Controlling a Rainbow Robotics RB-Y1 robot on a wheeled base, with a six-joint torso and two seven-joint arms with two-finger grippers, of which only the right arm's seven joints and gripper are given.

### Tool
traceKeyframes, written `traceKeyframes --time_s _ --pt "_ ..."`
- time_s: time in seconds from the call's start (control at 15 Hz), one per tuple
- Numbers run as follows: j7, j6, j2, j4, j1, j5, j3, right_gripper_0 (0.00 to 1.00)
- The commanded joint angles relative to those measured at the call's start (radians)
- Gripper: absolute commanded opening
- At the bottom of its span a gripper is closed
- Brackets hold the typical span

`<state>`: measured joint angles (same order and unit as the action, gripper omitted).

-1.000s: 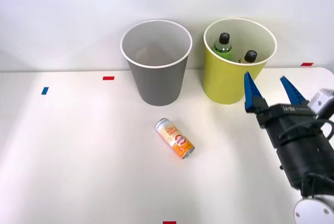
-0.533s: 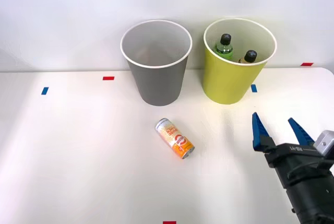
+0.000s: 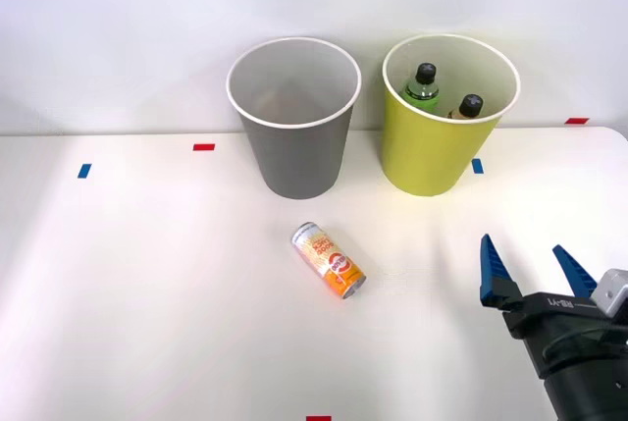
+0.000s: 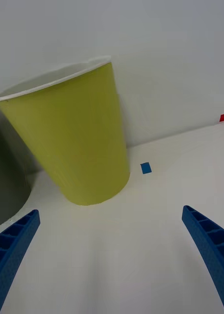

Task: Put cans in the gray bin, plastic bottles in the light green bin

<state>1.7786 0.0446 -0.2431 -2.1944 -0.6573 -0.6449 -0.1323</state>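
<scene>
While two plastic bottles stand in the light green bin, the can lies on the counter before the gray bin, right gripper nearby, jaws open and empty.

Open bench lies on all sides of the can, which rests well apart from both bins. The gray bin and green bin stand near each other, walling the far edge, mouths open above.

pincer | blue ribbed tapered fingers | black wrist housing, white lettering
</scene>
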Motion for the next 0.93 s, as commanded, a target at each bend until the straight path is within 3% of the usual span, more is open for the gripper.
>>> traceKeyframes --time_s 0.07,0.27,0.47,0.73,0.93 --pt "-0.013 0.001 0.056 0.002 -0.054 0.194 0.010 1.00" --pt "-0.054 0.034 0.108 0.002 -0.116 0.346 -0.003 1.00" --pt "-0.226 0.104 0.111 0.036 -0.145 0.482 -0.046 1.00" --pt "-0.481 0.285 0.111 0.196 -0.134 0.688 -0.052 1.00" --pt "-0.657 0.391 0.111 0.280 -0.136 0.765 -0.052 1.00"
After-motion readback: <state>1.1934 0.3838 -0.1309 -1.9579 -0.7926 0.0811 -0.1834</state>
